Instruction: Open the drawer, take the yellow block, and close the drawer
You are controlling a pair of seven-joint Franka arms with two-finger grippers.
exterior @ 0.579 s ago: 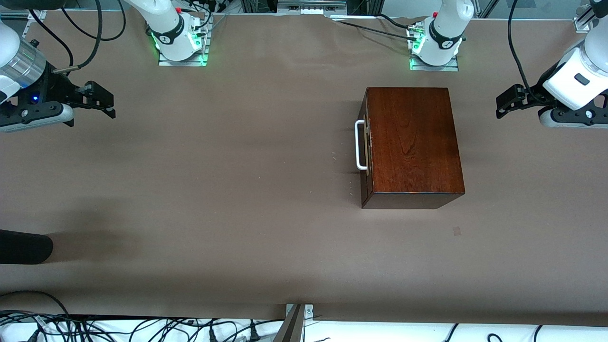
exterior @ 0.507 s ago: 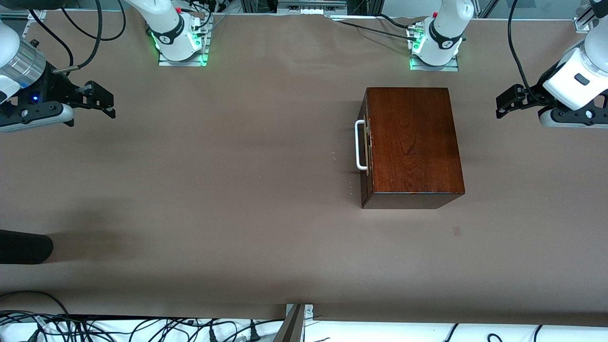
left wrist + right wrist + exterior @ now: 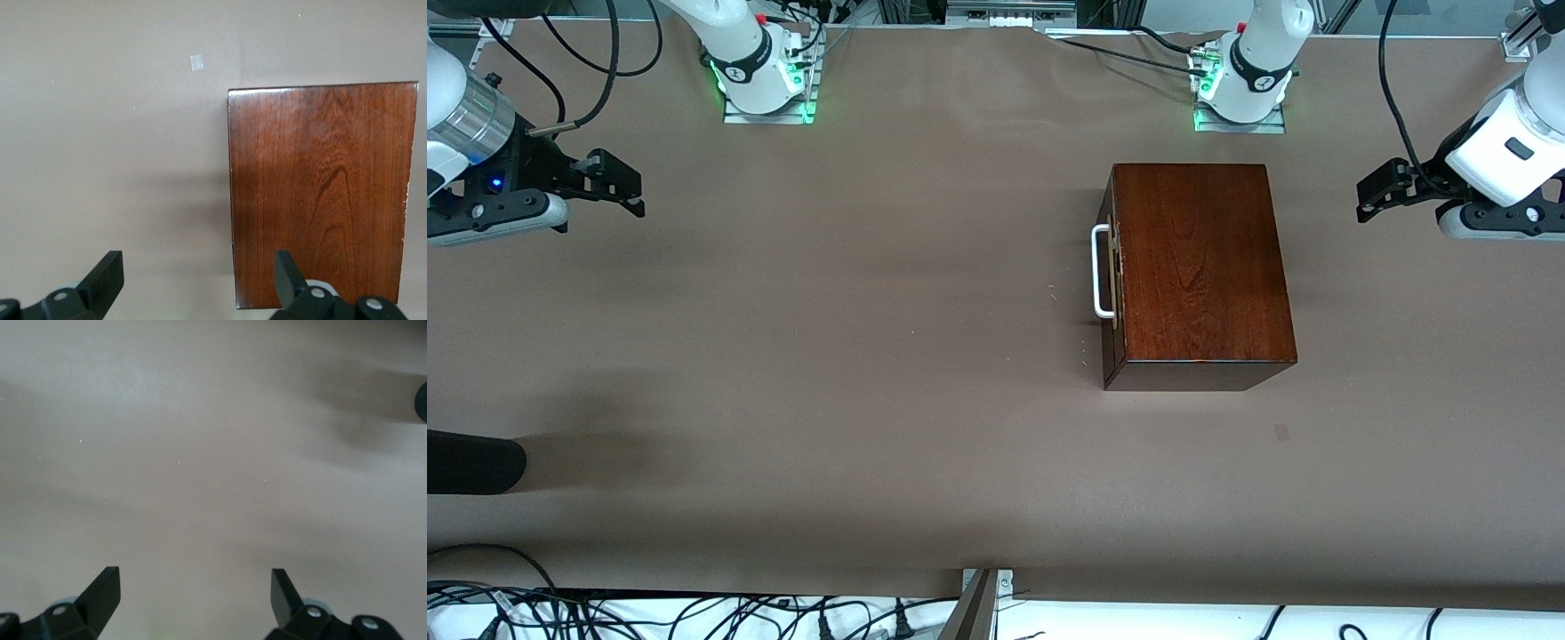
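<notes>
The glossy mahogany box stands toward the left arm's end of the table. Its drawer is shut, and the dark front with the white loop handle faces the right arm's end. The yellow block is hidden. My left gripper hangs open above the table beside the box, on the side away from the handle. In the left wrist view the box top fills one side, and the open left gripper holds nothing. My right gripper is open and empty over bare table at the right arm's end, as the right wrist view also shows.
A black rounded object pokes in at the right arm's end, nearer the front camera. Cables run along the table's near edge. The two arm bases stand at the table's edge farthest from the front camera. A small pale mark lies on the brown tabletop.
The right arm's hand has drifted very slightly; the box, the drawer and the left arm look the same.
</notes>
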